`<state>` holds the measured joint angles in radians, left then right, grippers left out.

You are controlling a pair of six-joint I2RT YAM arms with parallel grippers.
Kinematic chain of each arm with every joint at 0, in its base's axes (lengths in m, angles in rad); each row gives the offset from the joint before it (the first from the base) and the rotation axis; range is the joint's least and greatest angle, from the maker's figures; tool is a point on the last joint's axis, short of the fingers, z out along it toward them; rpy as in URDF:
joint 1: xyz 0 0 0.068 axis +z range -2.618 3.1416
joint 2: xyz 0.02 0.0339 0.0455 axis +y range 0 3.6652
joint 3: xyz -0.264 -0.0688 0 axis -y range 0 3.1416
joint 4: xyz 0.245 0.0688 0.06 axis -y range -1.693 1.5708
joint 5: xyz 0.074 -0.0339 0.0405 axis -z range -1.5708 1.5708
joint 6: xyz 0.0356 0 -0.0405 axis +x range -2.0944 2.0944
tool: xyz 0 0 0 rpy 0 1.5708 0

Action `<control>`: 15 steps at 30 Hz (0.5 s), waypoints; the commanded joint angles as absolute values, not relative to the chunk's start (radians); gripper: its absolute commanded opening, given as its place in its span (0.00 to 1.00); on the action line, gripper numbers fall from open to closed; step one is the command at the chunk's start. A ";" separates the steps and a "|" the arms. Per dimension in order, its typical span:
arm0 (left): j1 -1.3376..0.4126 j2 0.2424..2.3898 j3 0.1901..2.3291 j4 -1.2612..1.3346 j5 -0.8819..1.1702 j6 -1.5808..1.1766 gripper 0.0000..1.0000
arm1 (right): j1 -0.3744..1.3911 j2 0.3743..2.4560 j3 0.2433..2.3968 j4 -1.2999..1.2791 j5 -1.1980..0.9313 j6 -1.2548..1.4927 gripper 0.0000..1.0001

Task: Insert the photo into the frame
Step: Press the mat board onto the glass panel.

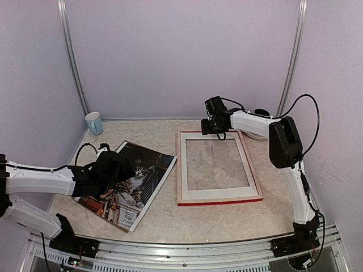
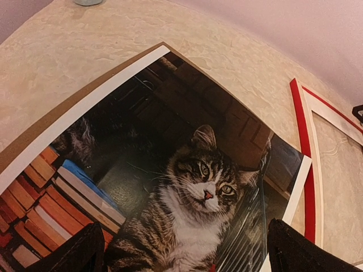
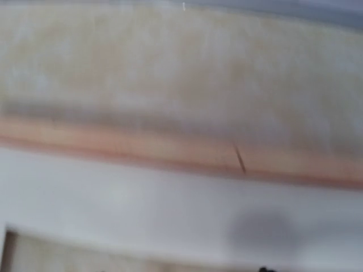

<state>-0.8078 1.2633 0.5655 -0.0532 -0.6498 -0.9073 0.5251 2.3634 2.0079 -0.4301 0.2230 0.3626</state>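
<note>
Nearby, blue cup (image 1: 94,122) far-left, brown backing board (image 2: 57,120) under photo (image 2: 198,170), frame (image 1: 220,196) beside

Photo (image 1: 148,170) laid at left on worktop (image 1: 170,222); frame (image 1: 218,196) just beside, right; cup (image 1: 94,123) set behind, far-left corner.

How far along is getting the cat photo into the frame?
Nothing is done: the frame lies empty, table showing through. In hand: the open left fingers sit over the photo beside it; the right fingers are at the frame's far rail. To do: moving the photo in.
</note>
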 commanded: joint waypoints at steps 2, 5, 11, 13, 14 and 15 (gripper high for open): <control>-0.816 1.199 0.526 -0.096 -0.656 -0.911 0.99 | 0.529 2.488 2.161 -0.446 0.275 0.347 0.61; -0.819 1.174 0.518 -0.111 -0.665 -0.916 0.99 | 0.540 2.530 2.195 -0.415 0.281 0.329 0.68; -0.820 1.150 0.523 -0.143 -0.689 -0.916 0.99 | 0.572 2.618 2.280 -0.411 0.368 0.272 0.84; -0.820 1.147 0.522 -0.140 -0.692 -0.917 0.99 | 0.574 2.628 2.280 -0.400 0.389 0.265 0.87; -0.819 1.148 0.522 -0.136 -0.691 -0.916 0.99 | 0.574 2.631 2.280 -0.394 0.394 0.263 0.88; -0.819 1.151 0.523 -0.133 -0.690 -0.915 0.99 | 0.574 2.635 2.282 -0.393 0.397 0.261 0.88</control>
<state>-0.8150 1.1637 0.5270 -0.1162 -0.6674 -0.9134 0.5610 2.6083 2.2471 -0.4187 0.3347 0.2909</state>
